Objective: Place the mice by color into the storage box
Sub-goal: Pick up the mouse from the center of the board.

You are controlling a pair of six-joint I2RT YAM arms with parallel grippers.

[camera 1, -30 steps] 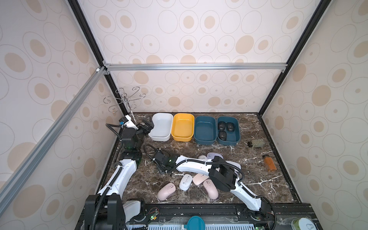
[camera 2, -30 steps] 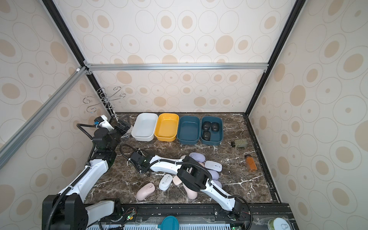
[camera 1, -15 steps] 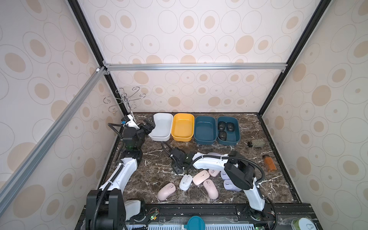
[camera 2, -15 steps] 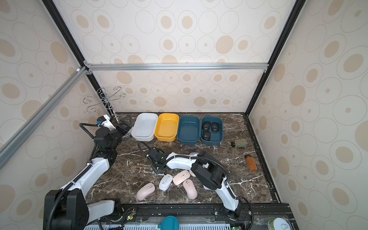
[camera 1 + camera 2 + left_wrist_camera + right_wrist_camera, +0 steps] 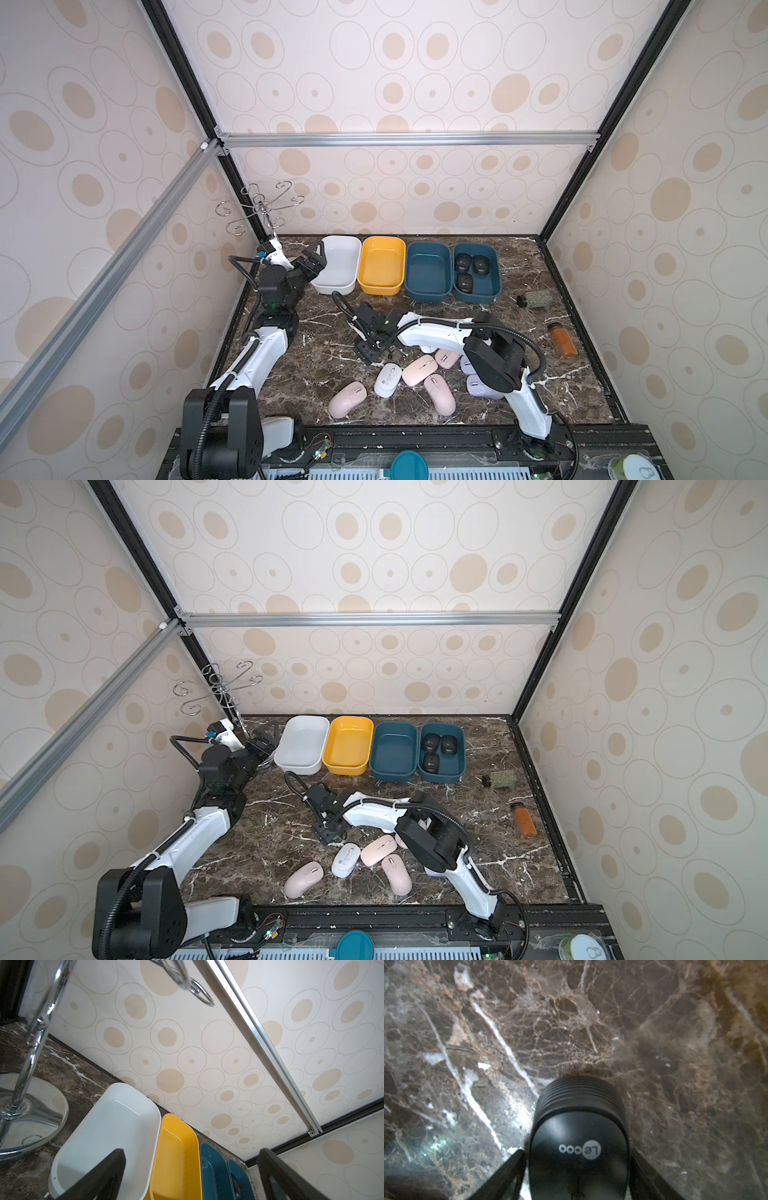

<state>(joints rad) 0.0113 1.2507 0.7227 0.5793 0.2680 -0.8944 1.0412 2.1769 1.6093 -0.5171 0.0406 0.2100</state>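
Right jaws flanking black mouse [image 5: 578, 1142], wrist view only, indistinct from above

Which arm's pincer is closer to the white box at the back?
The left. The left pincer hangs open right beside the white box; the right pincer is mid-table, well in front of it, straddling a black mouse.

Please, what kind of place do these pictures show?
Probably a robot test cell, not a home: wallpapered panels in an aluminium frame enclose a marble-look tabletop; a left arm and a right arm are mounted at its front edge, facing a row of bins.
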